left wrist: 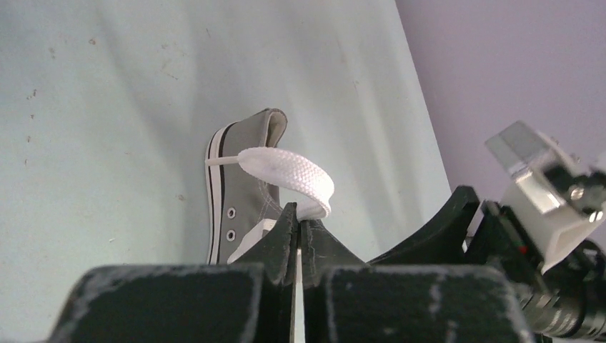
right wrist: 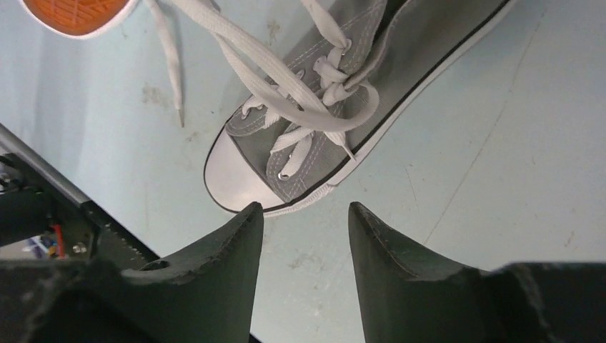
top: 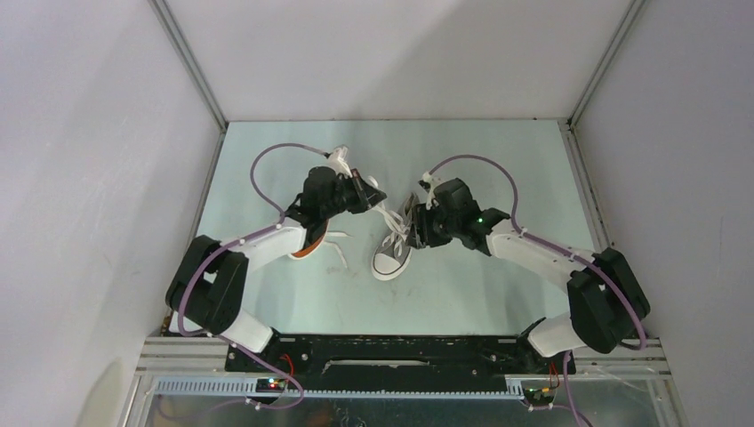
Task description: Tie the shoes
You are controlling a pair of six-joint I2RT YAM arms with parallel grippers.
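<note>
One grey shoe (top: 394, 252) with a white toe cap stands in the middle of the table, toe toward the arms. It shows in the right wrist view (right wrist: 421, 50) with loose white laces (right wrist: 286, 78) crossed over it. My left gripper (top: 373, 194) is shut on a loop of white lace (left wrist: 289, 170) and holds it raised above the shoe (left wrist: 243, 193); in the left wrist view the left gripper (left wrist: 299, 218) pinches the loop's end. My right gripper (top: 416, 219) is open and empty just above the shoe's toe, as the right wrist view (right wrist: 306, 214) shows. The second shoe (top: 308, 244) lies under my left arm, orange sole (right wrist: 78, 11) showing.
A loose lace end (top: 339, 252) trails on the table between the two shoes. The pale green table top (top: 480, 294) is walled by white panels at left, right and back. The arms' black base rail (top: 382, 351) runs along the near edge.
</note>
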